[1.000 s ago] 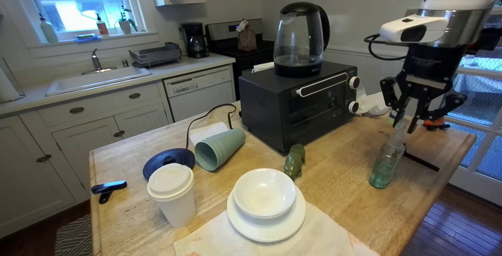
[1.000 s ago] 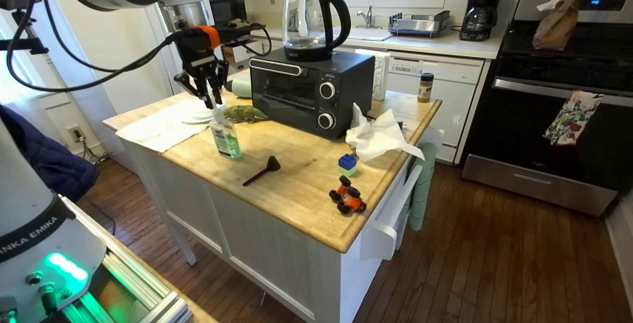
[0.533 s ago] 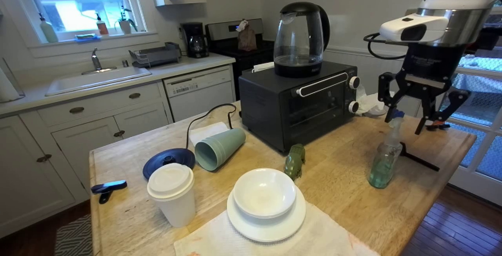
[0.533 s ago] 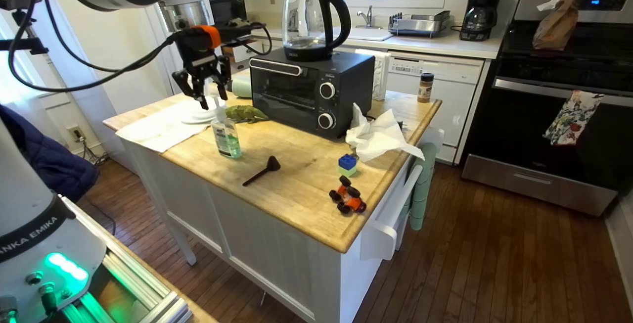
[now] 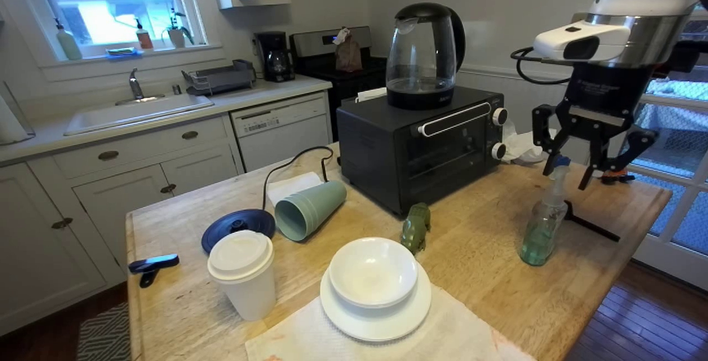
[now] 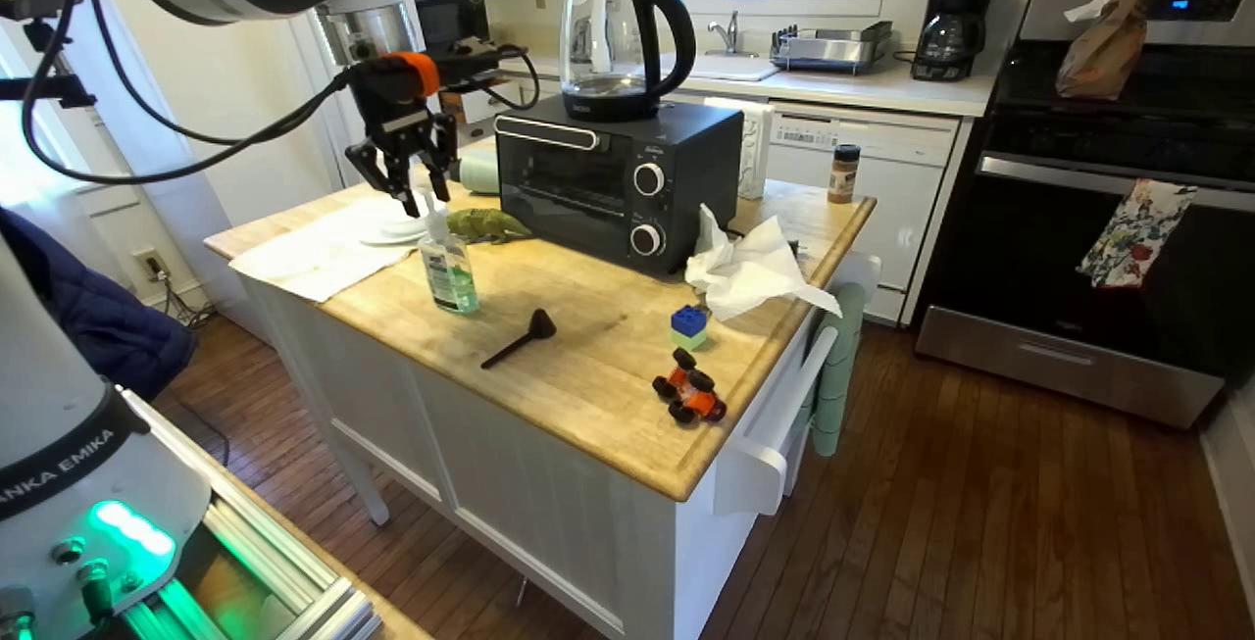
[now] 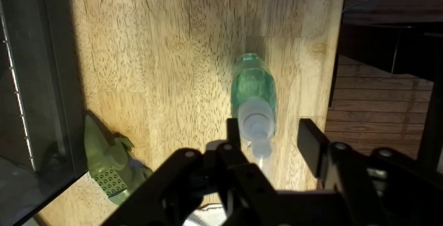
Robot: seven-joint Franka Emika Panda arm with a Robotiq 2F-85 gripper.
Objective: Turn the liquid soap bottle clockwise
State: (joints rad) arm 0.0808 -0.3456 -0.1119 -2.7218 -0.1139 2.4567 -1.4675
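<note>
Soap bottle [image 5: 541, 225] upright on table [image 5: 481, 250] | long axis vertical | label [image 6: 451, 279] facing forward in an exterior view (aim of pump [image 7: 256, 125] unclear) | fingers [image 7: 311, 150] spread, one each side of pump, contact unclear

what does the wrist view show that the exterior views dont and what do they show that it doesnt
Only the wrist view: the liquid soap bottle from nearly straight above, and distinct round studs on the green toy reptile that neither exterior view makes out.

Only the exterior views: the kettle and the coffee maker in both exterior views; the bottle's printed label in an exterior view.

Shared by all: the bottle itself, the green toy reptile, the toaster oven and the open jaws.
</note>
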